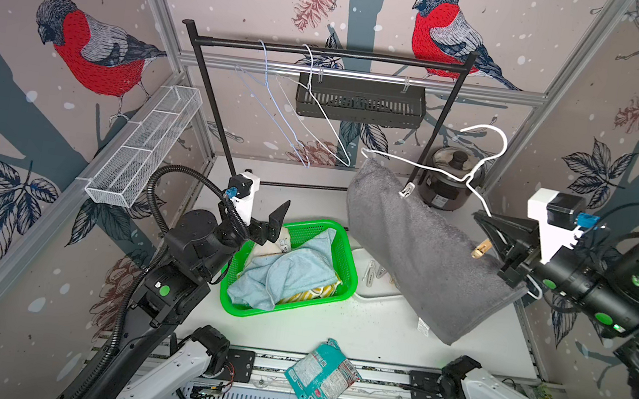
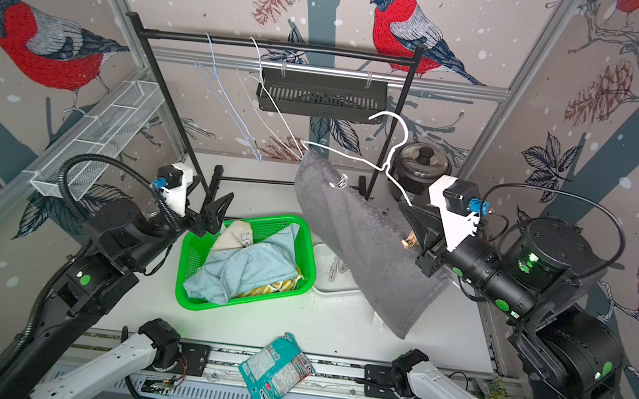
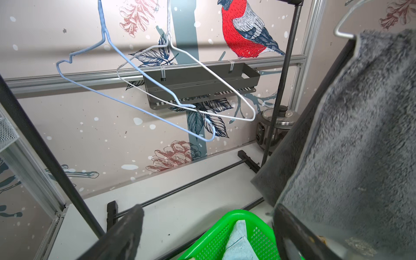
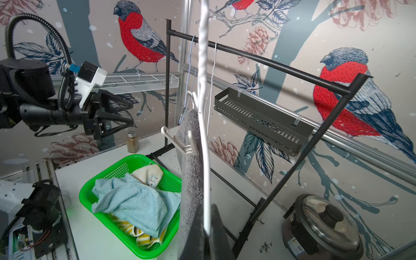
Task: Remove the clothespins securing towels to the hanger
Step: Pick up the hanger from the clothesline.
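Pinched white hanger (image 1: 485, 126), perhaps grey towel (image 1: 419, 255) too, in right gripper (image 1: 483, 232) at 3 o'clock; held left gripper (image 1: 279, 222) spread at 9 o'clock.

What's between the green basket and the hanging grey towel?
A white tray holding loose clothespins, showing in both top views.

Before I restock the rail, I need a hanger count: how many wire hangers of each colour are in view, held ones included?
Blue hanger: 1
White hanger: 2
Total: 3
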